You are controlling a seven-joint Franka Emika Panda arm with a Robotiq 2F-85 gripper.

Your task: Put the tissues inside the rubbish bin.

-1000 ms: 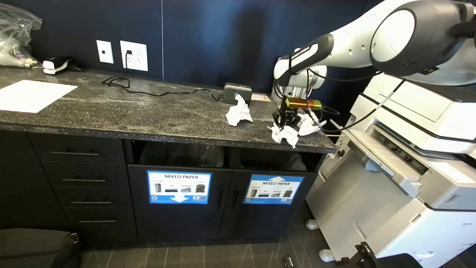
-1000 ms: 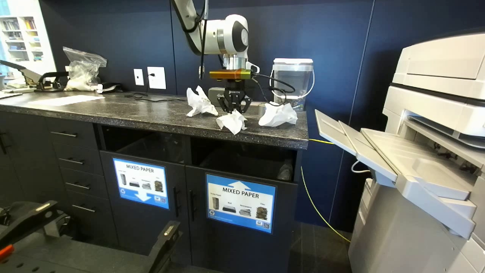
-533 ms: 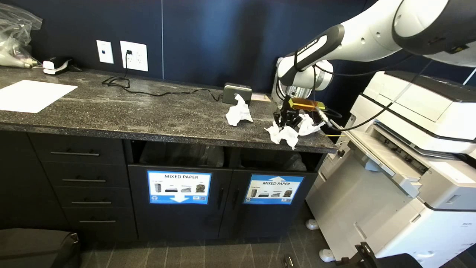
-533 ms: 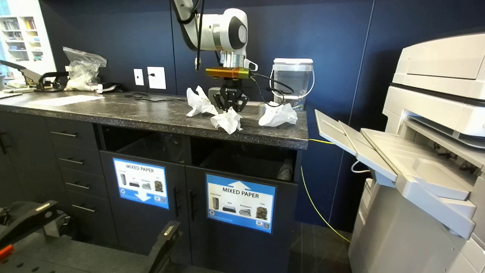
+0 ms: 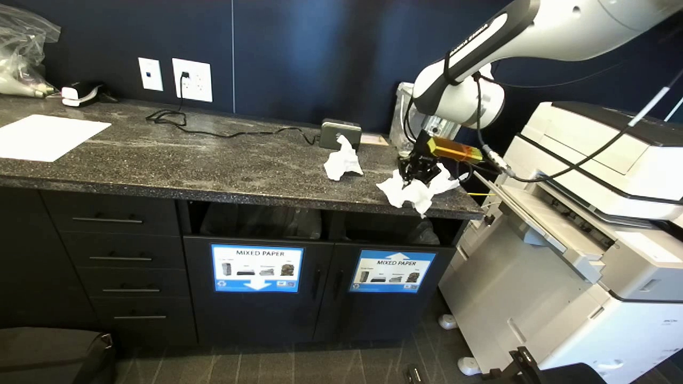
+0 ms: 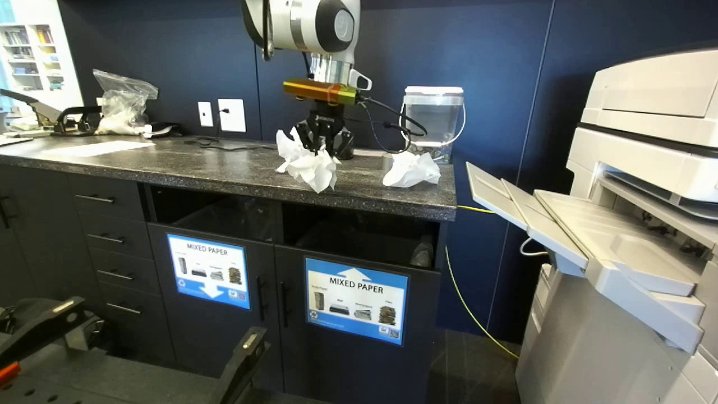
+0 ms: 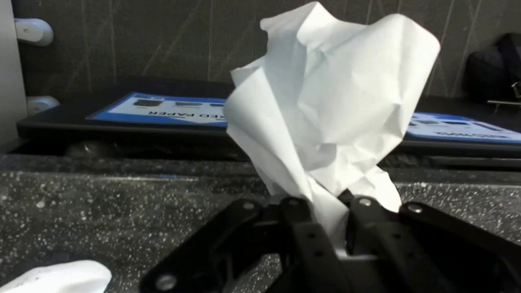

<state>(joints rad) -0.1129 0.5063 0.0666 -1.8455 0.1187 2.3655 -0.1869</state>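
Observation:
My gripper (image 5: 415, 173) is shut on a crumpled white tissue (image 5: 406, 196) at the counter's right end. In the wrist view the gripper (image 7: 327, 203) pinches the tissue's end, and the held tissue (image 7: 338, 93) stretches toward the counter's front edge. A second tissue (image 6: 412, 170) lies at the right end of the counter. A third tissue (image 5: 342, 161) lies to the left, by a small grey box. A white tissue (image 7: 61, 276) shows at the wrist view's bottom left. The rubbish bins sit behind two cabinet openings under the counter; a liner shows in the right bin (image 6: 422, 252).
The dark counter (image 5: 240, 165) has the small grey box (image 5: 340, 128), a cable and white paper (image 5: 48, 136) on it. A clear bucket (image 6: 433, 115) stands at the back right. A large printer (image 6: 628, 224) stands right of the counter. Cabinet doors carry "MIXED PAPER" signs (image 6: 356, 300).
My gripper has carried the held tissue left and slightly up in an exterior view, so it overlaps the left tissue there. The wrist has tilted. The other tissues have not moved.

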